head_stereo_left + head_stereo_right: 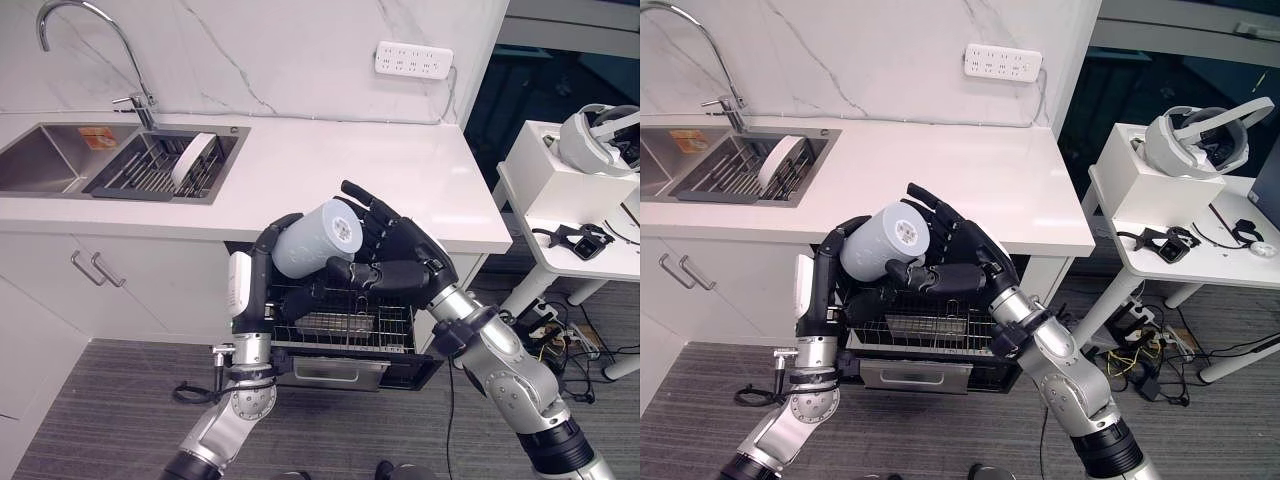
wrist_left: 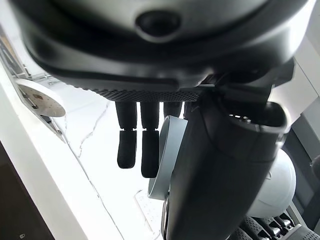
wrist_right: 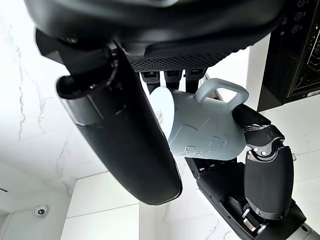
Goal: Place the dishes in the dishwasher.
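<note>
A pale blue mug [image 1: 315, 240] with a handle [image 3: 222, 90] hangs tilted above the open dishwasher's wire rack [image 1: 345, 322], near the white counter's front edge. My left hand [image 1: 262, 265] grips it from the left, fingers curled over its side. My right hand [image 1: 405, 255] reaches around it from the right: fingers spread behind the mug's base, thumb [image 3: 125, 135] across its front. A white plate [image 1: 190, 160] stands on edge in the drying rack by the sink.
The steel sink [image 1: 40, 160] and faucet [image 1: 120, 50] sit at the counter's far left. The counter [image 1: 350, 170] is bare. A white side table [image 1: 560, 215] at the right carries a box, a headset [image 1: 600, 135] and cables. Cabinet handles [image 1: 95, 270] lie left of the dishwasher.
</note>
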You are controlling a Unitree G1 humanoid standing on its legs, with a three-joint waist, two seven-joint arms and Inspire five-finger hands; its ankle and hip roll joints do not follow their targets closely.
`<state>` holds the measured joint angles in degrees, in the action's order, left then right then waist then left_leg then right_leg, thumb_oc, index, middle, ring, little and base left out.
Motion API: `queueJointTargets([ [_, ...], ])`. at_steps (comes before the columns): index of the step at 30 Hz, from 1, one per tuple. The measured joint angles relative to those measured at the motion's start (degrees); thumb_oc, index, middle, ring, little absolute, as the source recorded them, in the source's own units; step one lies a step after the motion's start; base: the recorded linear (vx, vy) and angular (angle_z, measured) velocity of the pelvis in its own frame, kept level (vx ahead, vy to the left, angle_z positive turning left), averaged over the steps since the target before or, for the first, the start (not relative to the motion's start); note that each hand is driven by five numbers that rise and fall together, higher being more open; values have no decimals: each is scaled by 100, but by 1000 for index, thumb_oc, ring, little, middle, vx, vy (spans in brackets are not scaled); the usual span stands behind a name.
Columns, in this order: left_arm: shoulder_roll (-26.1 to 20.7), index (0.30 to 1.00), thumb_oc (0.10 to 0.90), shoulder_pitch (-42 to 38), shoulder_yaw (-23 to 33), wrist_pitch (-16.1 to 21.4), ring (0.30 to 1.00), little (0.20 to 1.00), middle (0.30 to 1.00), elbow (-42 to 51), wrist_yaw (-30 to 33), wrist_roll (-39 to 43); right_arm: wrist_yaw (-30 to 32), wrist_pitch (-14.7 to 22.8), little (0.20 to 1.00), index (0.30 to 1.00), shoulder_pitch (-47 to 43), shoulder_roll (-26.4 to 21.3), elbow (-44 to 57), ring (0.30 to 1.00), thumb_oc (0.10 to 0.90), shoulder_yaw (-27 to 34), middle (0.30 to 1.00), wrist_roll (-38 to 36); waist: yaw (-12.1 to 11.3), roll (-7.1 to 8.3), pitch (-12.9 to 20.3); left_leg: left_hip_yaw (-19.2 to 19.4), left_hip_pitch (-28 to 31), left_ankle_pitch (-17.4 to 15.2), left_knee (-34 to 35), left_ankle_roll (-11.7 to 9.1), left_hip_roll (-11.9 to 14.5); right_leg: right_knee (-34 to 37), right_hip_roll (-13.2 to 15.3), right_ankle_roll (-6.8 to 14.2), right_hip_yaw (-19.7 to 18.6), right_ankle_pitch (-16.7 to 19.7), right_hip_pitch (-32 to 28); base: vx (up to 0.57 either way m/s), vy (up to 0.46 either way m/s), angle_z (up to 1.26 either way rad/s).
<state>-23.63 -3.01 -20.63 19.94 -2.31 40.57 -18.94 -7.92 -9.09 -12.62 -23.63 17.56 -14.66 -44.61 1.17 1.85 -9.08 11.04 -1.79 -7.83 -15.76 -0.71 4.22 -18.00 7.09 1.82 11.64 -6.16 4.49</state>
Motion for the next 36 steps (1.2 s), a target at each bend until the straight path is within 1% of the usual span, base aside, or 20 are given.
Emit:
queueJointTargets([
  [4,0,300,400,-47,-2,2,300,300,300,0,-3,-30,38,-59,900,900,-83,8,0,900,800,-34,900,170,-2,0,0,-3,1,0,0,0,1,-2,0,6,1,-4,0,0,0,0],
  [17,-12,300,400,-50,-4,8,300,300,300,2,-6,-207,123,-137,900,900,-86,8,-2,900,800,-37,900,189,-8,7,-5,-6,1,0,17,1,0,12,-2,15,3,-10,1,0,0,0],
  [25,-25,300,400,-64,-64,14,300,300,300,0,14,-233,222,-141,900,900,-89,9,-13,900,800,-80,900,190,-18,32,-19,-2,9,0,49,1,-4,37,-7,16,3,-10,1,0,0,0],
  [28,-27,300,400,-65,-59,25,300,300,300,0,70,-432,222,-142,900,900,-89,7,-32,900,800,-79,900,220,-18,43,-25,-2,11,0,60,1,-4,51,-9,16,4,-10,-3,0,0,0],
  [31,-27,300,400,-70,-96,53,300,300,300,0,73,-455,219,-159,900,900,-90,2,-33,900,800,-83,900,293,-20,53,-31,-2,13,0,70,1,-4,65,-13,17,4,-10,-5,0,0,0],
  [36,-34,300,400,-73,-125,53,300,300,300,0,127,-581,220,-202,900,900,-90,-26,-34,900,800,-83,900,295,-23,107,-63,-1,21,0,88,1,-1,83,-22,17,3,-10,-12,0,0,0],
])
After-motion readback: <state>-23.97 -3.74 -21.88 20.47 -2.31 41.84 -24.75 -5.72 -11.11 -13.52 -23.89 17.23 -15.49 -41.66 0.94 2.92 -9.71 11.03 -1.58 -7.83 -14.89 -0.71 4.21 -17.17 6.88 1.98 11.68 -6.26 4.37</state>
